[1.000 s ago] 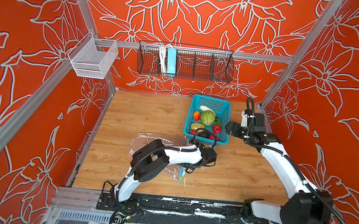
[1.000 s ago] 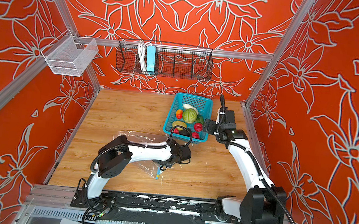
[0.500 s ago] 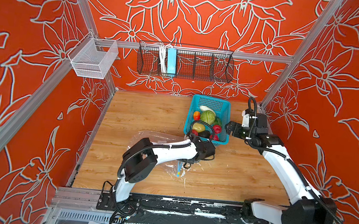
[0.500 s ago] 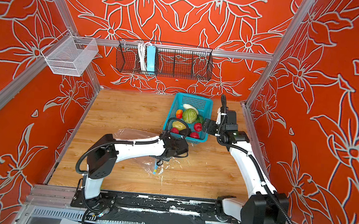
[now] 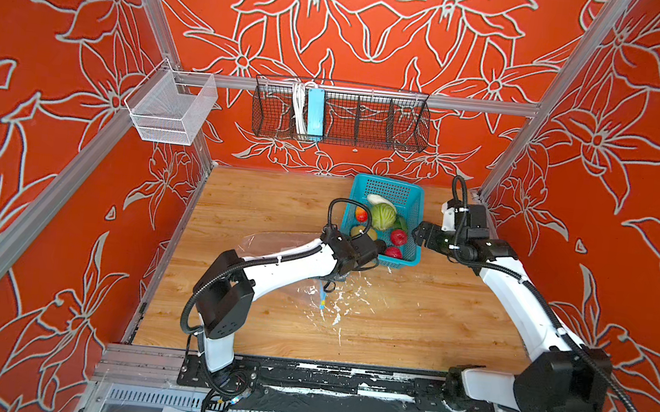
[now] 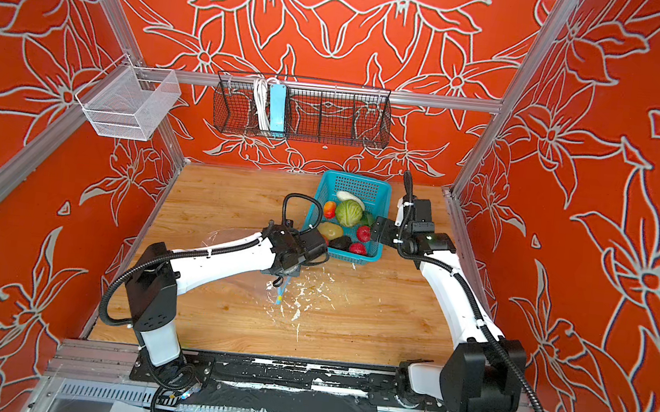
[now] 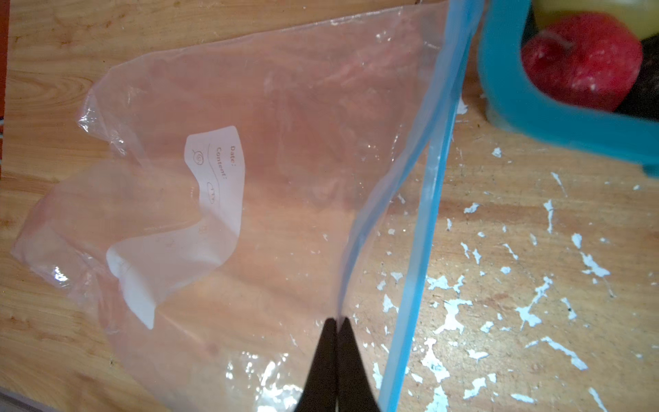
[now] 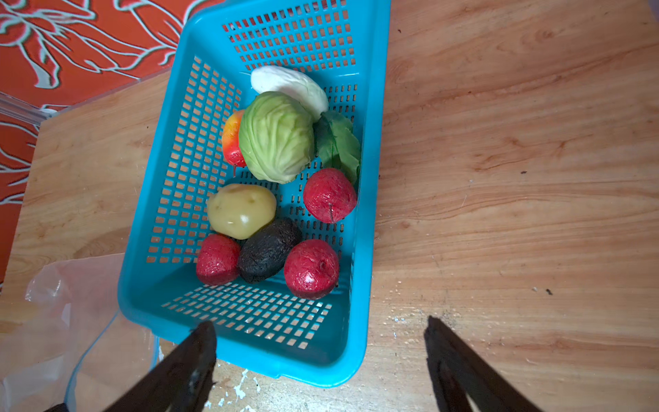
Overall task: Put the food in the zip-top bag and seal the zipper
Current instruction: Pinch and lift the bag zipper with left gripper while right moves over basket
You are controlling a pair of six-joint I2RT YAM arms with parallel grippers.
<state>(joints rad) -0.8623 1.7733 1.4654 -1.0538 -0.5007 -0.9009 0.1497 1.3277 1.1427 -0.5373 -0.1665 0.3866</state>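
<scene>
Left wrist view: left claw pinched shut on upper lip of zip-top bag, whose mouth has been dragged up just beside teal basket vs a sec ago; right claw wide open, empty, above basket. Food all still in basket, so loading looks next.

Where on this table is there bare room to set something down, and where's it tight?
Bare wood: back left, between the left wall and the basket; front right, between the zip-top bag and the right arm. Tight: the basket's near corner, where the left gripper pinches the bag.
</scene>
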